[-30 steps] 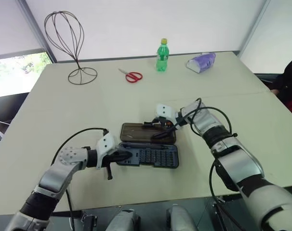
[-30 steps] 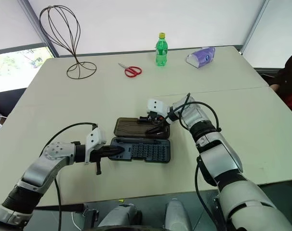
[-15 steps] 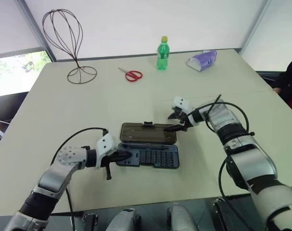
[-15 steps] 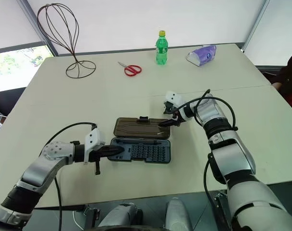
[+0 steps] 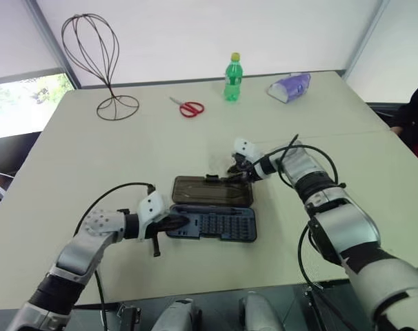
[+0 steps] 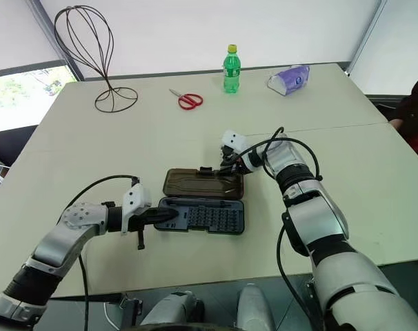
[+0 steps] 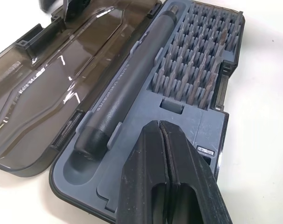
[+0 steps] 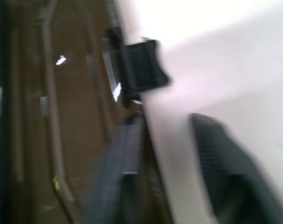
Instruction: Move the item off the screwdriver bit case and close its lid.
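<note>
The screwdriver bit case lies open at the middle of the table. Its grey base [image 5: 219,225] holds rows of bits and a dark screwdriver handle [image 7: 127,88]. The smoky clear lid [image 5: 210,191] lies flat behind the base. My left gripper [image 5: 182,222] is shut, its fingertips resting on the base's left end [image 7: 132,186]. My right gripper [image 5: 234,171] is open at the lid's far edge, next to the black latch [image 8: 140,65]. One finger [image 8: 118,168] is over the lid and the other over the table. Nothing lies on the lid.
At the far side of the table stand a green bottle [image 5: 232,70], red scissors [image 5: 190,108], a wire head-shaped stand [image 5: 98,62] and a purple object [image 5: 288,88]. A person sits at the right edge [image 5: 416,114].
My right gripper swung out to the right of the lid, then came back left to the lid's far edge by the latch. The left arm has stayed put.
</note>
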